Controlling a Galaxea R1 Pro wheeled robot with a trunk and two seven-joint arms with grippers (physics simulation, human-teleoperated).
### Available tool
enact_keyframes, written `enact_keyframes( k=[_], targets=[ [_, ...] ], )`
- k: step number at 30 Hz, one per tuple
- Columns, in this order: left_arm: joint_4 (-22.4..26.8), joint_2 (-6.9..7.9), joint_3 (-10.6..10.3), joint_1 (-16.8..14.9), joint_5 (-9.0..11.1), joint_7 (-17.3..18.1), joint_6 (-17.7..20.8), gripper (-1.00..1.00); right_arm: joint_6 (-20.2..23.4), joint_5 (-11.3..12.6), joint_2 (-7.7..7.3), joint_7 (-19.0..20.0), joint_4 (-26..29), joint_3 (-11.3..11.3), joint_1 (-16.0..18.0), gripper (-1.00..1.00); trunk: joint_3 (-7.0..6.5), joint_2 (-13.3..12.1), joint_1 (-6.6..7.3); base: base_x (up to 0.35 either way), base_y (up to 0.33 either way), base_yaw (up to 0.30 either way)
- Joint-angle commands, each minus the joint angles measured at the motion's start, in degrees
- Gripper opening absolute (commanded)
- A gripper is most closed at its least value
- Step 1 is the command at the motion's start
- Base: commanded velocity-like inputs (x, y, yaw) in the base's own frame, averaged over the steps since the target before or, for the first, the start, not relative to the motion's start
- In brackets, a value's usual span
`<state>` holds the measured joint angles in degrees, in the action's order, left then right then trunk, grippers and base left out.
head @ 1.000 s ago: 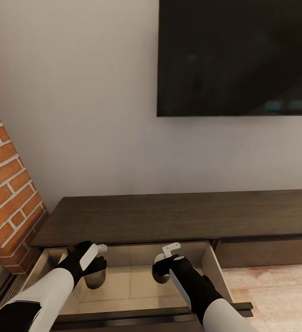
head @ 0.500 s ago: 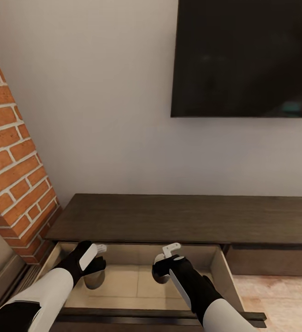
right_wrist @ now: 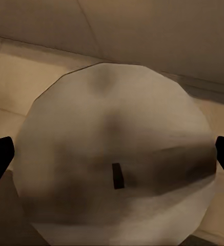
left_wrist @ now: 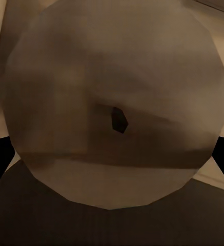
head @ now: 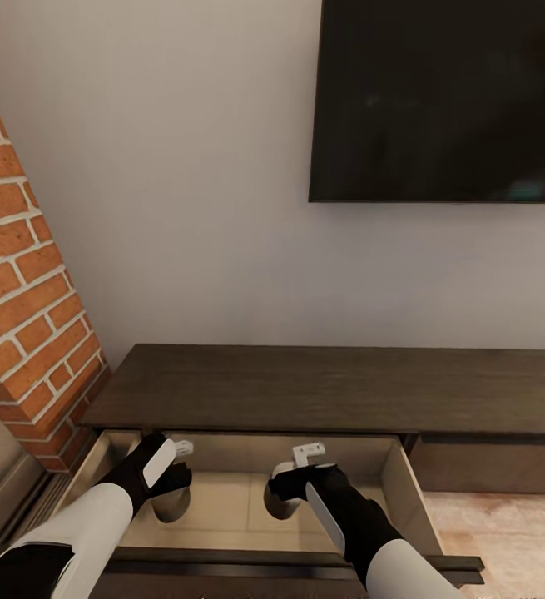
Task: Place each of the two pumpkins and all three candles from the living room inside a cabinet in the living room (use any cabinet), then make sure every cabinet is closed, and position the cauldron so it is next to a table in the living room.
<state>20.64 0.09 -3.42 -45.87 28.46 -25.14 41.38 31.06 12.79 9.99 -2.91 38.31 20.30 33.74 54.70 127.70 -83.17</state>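
Candles, two — stubby grey-brown cylinders, flat tops; judged rigid, light, smooth-sided, best gripped across the round wall. One in left pincer [head: 172,487], clamped on the left candle [left_wrist: 114,102]; other in right pincer [head: 284,491], clamped on the right candle [right_wrist: 117,164]. Both hang over the cabinet's [head: 305,387] open drawer [head: 393,478]. Obstructions — drawer walls, cabinet top edge; brick fireplace [head: 22,291] just beside; screen [head: 443,100] above

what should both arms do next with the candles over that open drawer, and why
Probably lower both and release. The left gripper and right gripper each hold a candle above the pale floor of the cabinet's open drawer, inside its walls.
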Motion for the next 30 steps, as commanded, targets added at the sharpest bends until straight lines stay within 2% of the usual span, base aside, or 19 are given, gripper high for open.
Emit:
enact_keyframes(
  k=[1, 18, 25, 30],
  targets=[
    [0.0, 0.00, 0.0, 0.0, 0.0, 0.0, 0.0, -1.00, 0.2, 0.1, 0.00, 0.0, 0.0, 0.0, 0.0, -1.00, 0.18, 0.4, -0.22, 0.000, 0.000, 0.000],
    [0.0, 0.13, 0.1, 0.0, -0.2, 0.1, -0.5, -1.00, -0.2, -0.1, 0.00, -0.4, -0.1, 0.1, 0.0, -1.00, 3.23, 7.2, -3.96, 0.000, 0.000, 0.000],
    [-0.1, 0.09, 0.1, 0.0, -0.2, 0.2, -0.5, -1.00, -0.7, -0.2, 0.00, -1.6, -0.4, 1.8, 0.0, -1.00, 4.49, 10.0, -5.49, 0.000, 0.000, 0.000],
    [0.0, 0.09, 0.1, 0.0, -0.2, 0.2, -0.6, -1.00, -3.4, -0.3, 0.00, -1.7, 0.0, 2.1, 0.0, -1.00, 5.39, 12.0, -6.59, 0.000, 0.000, 0.000]
  ],
)
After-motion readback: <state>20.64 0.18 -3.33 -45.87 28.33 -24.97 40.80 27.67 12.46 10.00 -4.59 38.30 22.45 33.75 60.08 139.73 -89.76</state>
